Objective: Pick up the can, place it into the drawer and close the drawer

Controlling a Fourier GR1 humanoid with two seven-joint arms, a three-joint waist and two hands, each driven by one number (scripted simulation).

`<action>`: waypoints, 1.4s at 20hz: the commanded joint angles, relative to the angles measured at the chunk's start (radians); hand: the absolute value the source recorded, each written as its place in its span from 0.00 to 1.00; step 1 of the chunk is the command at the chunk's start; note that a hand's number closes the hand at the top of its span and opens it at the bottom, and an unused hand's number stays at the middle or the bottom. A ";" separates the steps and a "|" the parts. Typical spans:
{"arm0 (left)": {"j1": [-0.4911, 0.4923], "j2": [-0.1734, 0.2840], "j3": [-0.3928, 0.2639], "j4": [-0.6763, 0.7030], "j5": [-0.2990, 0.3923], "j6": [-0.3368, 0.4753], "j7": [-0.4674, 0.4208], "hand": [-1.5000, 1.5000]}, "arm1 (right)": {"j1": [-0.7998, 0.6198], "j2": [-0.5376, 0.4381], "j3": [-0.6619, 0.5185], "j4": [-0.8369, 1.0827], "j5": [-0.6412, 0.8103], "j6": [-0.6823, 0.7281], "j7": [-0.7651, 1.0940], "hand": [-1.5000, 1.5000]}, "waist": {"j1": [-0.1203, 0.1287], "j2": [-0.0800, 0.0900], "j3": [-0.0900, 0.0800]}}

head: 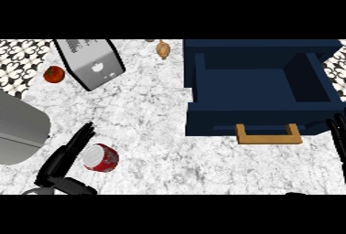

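Black fingers of the left hand (67, 153) stretch straight and relaxed at the lower left, pointing up and slightly right, with the red can (100, 157) standing upright just beside them on their right; whether they touch it I cannot tell. Nothing is gripped. The can rests on the white marbled counter (148, 119), well apart from the drawer (260, 96).

Right hand (337, 137) shows only as straight dark fingers at the right edge, open and upright, just beside the drawer's front right corner.

Dark blue, the drawer stands pulled open at the upper right, its inside bare, a wooden handle (268, 135) on its front face toward the robot.

Farther out, a silver toaster (91, 61) lies tilted at the upper left, a tomato (54, 74) near its left side. A small brown thing (163, 48) sits by the top edge between toaster and drawer. A grey rounded object (20, 130) fills the left edge above the left forearm
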State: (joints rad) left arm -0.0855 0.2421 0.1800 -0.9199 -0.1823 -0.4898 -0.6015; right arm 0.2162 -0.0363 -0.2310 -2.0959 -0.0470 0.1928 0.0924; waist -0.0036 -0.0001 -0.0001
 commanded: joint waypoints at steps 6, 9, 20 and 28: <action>-0.043 -0.014 -0.025 0.047 -0.001 0.010 -0.006 0.00 | 0.018 0.012 0.002 0.021 -0.007 0.017 -0.041 0.00 | 0.001 0.000 0.000; -0.059 -0.052 -0.032 0.027 0.005 0.045 0.018 0.00 | -0.019 -0.007 -0.009 -0.095 -0.035 -0.018 0.109 0.00 | 0.001 -0.001 0.000; -0.107 -0.076 -0.078 0.119 -0.038 0.089 -0.046 0.00 | 0.039 0.013 -0.036 -0.020 -0.030 0.046 -0.022 0.00 | 0.000 0.000 0.000; -0.114 -0.116 -0.091 -0.019 0.029 0.035 0.093 1.00 | 0.066 0.012 -0.074 -0.050 -0.090 0.061 -0.005 0.00 | 0.000 -0.001 0.000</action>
State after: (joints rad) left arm -0.1879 0.1551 0.0966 -0.8786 -0.1756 -0.4569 -0.5711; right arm 0.2582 -0.0171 -0.2672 -2.1295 -0.0837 0.2312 0.0865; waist -0.0029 -0.0007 0.0001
